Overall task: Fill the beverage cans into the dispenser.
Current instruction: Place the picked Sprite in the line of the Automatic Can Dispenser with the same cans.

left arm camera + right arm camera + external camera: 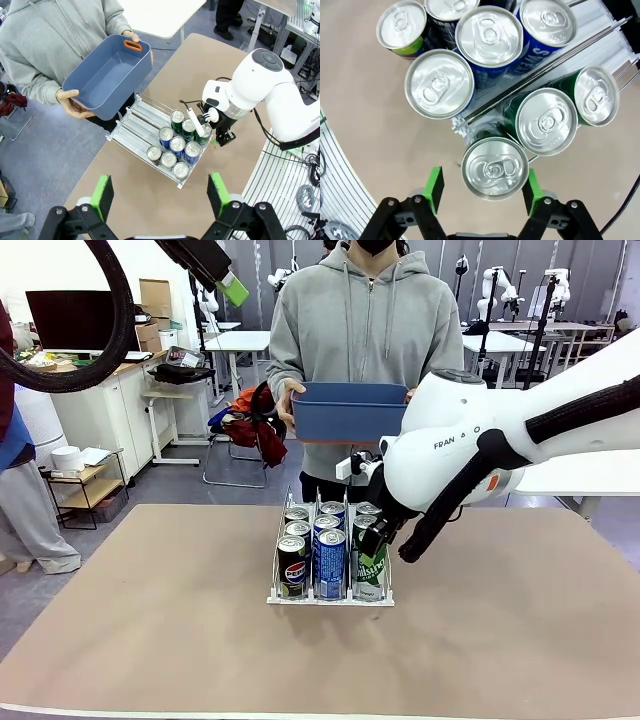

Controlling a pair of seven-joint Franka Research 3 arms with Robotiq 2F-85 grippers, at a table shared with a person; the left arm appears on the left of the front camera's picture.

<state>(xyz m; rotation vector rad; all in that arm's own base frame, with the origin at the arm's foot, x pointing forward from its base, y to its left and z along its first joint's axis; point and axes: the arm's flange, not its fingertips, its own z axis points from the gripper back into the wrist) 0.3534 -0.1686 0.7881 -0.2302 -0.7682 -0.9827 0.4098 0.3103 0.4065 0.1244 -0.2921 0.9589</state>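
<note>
The dispenser stands mid-table with several beverage cans in its three lanes: black ones on the left, blue ones in the middle, green ones on the right. My right gripper hangs over the front of the right lane. In the right wrist view its green pads straddle the front green can with a small gap, so the right gripper is open. Raised high over the table's left side, my left gripper is open and holds nothing, looking down on the dispenser.
A person at the far edge holds a blue plastic bin in both hands, just behind the dispenser; the left wrist view shows the bin with nothing in it. The brown tabletop lies bare around the rack.
</note>
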